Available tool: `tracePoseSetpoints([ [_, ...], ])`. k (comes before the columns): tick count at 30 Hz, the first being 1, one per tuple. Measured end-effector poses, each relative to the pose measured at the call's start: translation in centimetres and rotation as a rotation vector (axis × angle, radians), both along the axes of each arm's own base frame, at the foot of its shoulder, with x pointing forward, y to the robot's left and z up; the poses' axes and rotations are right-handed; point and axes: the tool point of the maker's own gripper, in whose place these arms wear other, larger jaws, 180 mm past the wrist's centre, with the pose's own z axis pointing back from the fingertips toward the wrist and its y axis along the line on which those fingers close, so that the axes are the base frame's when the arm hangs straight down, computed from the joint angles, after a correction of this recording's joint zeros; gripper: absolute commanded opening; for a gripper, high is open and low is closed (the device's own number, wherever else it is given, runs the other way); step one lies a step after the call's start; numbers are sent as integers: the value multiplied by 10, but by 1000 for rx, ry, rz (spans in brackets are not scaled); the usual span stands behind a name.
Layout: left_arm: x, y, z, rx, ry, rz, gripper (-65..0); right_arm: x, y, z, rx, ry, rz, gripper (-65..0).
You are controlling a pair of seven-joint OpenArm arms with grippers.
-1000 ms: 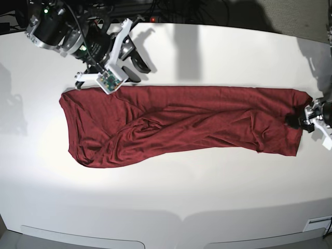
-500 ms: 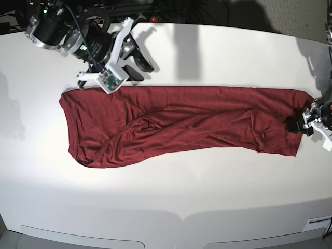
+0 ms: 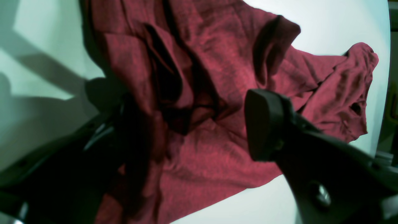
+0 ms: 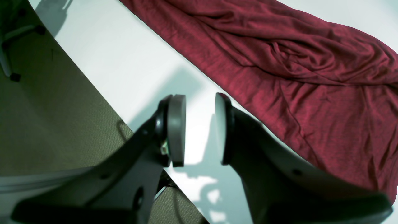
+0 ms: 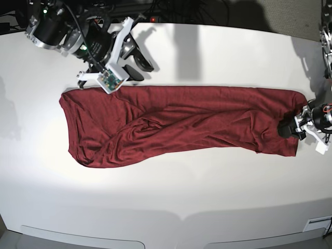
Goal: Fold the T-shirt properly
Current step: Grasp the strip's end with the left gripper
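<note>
T-shirt: maroon, stretched long across the white counter. Left claw: spread wide, has advanced onto the shirt's end; grasp likely next. Right claw: parted, empty, parked beside the opposite edge.

The T-shirt is a dark red, thin knit garment without print, lying flat on the white desk as a long band stretched from side to side. Diagonal wrinkles and loose folds run across its middle. Its left end is broad and rounded; its right end is narrower and bunched.
</note>
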Motion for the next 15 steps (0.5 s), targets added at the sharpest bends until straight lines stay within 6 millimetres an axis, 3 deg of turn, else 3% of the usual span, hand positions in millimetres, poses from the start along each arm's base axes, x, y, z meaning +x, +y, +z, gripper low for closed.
tracePoseSetpoints([
  [5,-4,0,-4,11,19,-9,-458,0,0,0,0,0,0,-485],
  [7,-2,-2,0,-24,3,6,-514,0,0,0,0,0,0,-485],
  [15,7,-26,1,-98,-28,16,-520,0,0,0,0,0,0,-485],
])
